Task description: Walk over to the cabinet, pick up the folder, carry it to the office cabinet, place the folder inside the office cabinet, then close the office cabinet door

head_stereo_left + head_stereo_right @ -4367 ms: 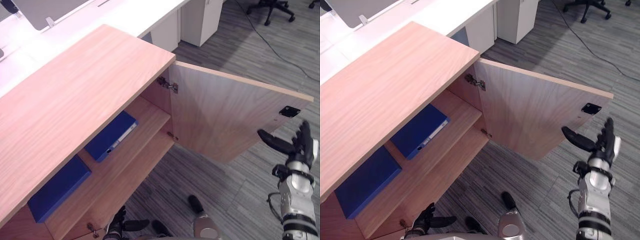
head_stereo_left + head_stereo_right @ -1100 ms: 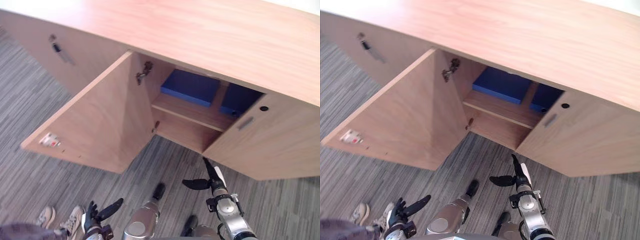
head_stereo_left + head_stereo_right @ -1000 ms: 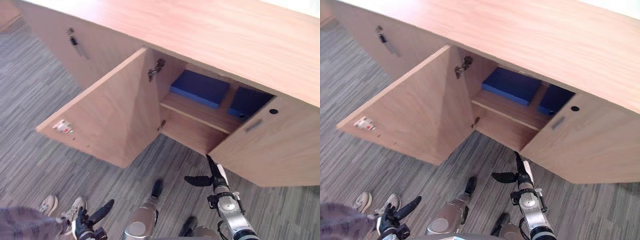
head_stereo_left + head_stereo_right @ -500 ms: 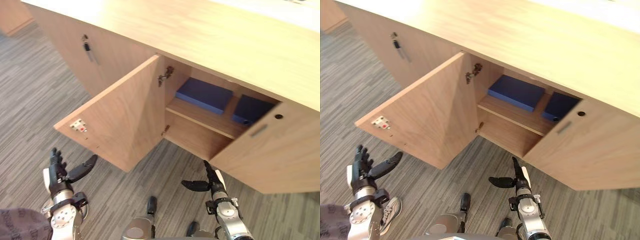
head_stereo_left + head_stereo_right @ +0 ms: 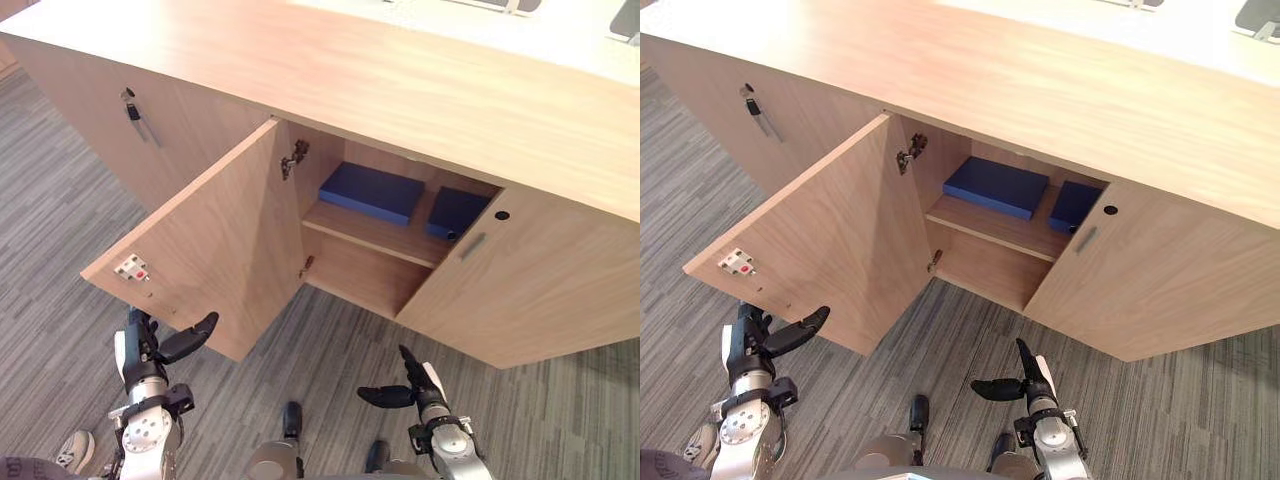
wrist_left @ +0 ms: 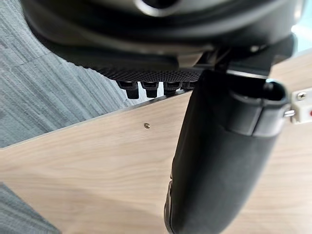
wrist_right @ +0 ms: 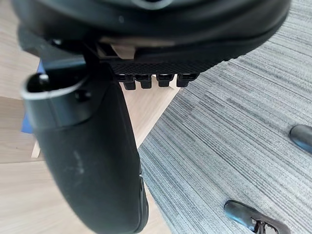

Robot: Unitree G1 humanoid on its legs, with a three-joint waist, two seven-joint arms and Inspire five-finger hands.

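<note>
Two blue folders lie flat on the shelf inside the wooden office cabinet (image 5: 400,80): a larger folder (image 5: 372,192) and a smaller folder (image 5: 455,212) beside it. The cabinet's left door (image 5: 210,250) stands swung wide open; the right door (image 5: 520,290) is shut. My left hand (image 5: 150,350) is open, just below the free corner of the left door, its thumb (image 6: 219,161) against the door panel's wood. My right hand (image 5: 420,385) is open and holds nothing, low in front of the right door.
A neighbouring shut door carries a key (image 5: 128,103) in its lock. A white latch (image 5: 131,268) sits on the open door's inner face. Grey striped carpet (image 7: 234,122) lies all around. A person's shoe (image 5: 70,450) shows beside my left arm.
The camera has swung and the whole picture shifted. My left hand has come up from low at my side to the open door's free corner. The folders lie as before.
</note>
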